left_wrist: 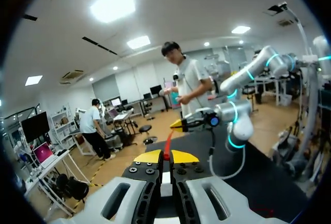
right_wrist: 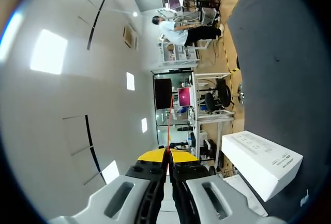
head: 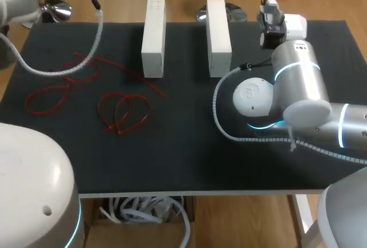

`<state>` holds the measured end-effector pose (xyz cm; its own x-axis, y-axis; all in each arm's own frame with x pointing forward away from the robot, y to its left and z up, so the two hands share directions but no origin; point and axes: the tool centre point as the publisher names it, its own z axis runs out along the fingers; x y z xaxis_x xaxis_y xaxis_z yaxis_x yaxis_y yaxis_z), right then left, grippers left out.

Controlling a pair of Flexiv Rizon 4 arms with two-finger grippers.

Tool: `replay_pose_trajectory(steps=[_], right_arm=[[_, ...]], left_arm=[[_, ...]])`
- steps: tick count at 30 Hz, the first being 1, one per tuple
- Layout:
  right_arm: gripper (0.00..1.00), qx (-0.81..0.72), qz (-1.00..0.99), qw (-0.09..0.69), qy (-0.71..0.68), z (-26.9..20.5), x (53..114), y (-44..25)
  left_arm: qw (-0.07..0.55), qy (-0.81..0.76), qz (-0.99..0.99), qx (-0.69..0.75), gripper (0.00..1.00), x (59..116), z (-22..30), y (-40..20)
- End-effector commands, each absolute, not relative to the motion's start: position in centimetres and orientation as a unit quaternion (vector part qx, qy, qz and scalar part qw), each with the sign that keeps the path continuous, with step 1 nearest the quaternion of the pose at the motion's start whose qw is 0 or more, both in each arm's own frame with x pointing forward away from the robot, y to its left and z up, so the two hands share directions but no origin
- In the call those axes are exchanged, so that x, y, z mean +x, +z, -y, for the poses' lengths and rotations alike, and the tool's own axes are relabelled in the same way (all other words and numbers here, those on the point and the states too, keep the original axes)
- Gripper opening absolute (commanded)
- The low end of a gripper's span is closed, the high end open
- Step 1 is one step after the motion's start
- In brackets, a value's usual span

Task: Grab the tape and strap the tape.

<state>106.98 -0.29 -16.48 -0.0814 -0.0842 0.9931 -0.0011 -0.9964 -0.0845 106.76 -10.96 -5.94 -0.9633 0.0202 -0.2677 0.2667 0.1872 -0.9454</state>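
The left pincer [left_wrist: 166, 157] and right pincer [right_wrist: 167, 155] are each pressed together, pinching a red strap [left_wrist: 168, 142]. Loose straps [head: 120, 113] lie on the counter [head: 189, 145] near two white boxes [head: 153, 39].

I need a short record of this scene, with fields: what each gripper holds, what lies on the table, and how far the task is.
left gripper: shut on a thin red strap, which runs ahead toward the other arm's gripper
right gripper: shut on a thin red strap as well
loose red straps: several, looped, on the left part of the table
white boxes: two, side by side, at the far side
task: strap grabbed; whether it is fastened cannot be told
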Motion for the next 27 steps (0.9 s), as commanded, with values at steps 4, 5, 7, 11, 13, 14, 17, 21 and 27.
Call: replay_pose_trajectory(steps=[4, 5, 7, 11, 13, 14, 17, 21, 27], right_arm=[[0.0, -0.688, -0.022, 0.018, -0.725, 0.0, 106.5, -16.4], [0.0, -0.688, -0.019, 0.016, -0.725, -0.1, 106.5, -16.4], [0.0, -0.688, -0.014, 0.013, -0.726, -0.2, 106.5, -16.4], [0.0, -0.681, 0.0, 0.004, -0.732, -0.3, 106.5, -16.2], [0.0, -0.681, 0.003, 0.003, -0.732, -0.4, 106.6, -16.2], [0.0, -0.682, 0.003, 0.003, -0.731, -0.4, 106.6, -16.2], [0.0, -0.683, 0.005, 0.003, -0.73, -0.4, 106.6, -16.3], [0.0, -0.685, 0.007, 0.003, -0.728, -0.5, 106.6, -16.4], [0.0, -0.688, 0.013, 0.004, -0.726, -0.7, 106.6, -16.7]], left_arm=[[0.1, -0.463, -0.876, 0.088, 0.0, 106.9, 10.6, -4.6], [0.09, -0.446, -0.886, 0.087, 0.0, 106.9, 10.7, -4.7], [0.069, -0.375, -0.922, 0.068, 0.0, 106.8, 10.7, -5.3], [0.041, -0.37, -0.926, 0.064, 0.0, 106.7, 10.7, -5.8], [0.038, -0.373, -0.925, 0.062, 0.0, 106.6, 10.8, -5.9], [0.035, -0.369, -0.927, 0.059, 0.0, 106.6, 10.8, -5.9], [0.045, -0.36, -0.931, 0.047, 0.0, 106.8, 10.7, -5.6], [0.061, -0.352, -0.933, 0.047, 0.0, 107.0, 10.6, -5.3], [0.072, -0.343, -0.935, 0.051, 0.0, 107.1, 10.6, -5.3]])
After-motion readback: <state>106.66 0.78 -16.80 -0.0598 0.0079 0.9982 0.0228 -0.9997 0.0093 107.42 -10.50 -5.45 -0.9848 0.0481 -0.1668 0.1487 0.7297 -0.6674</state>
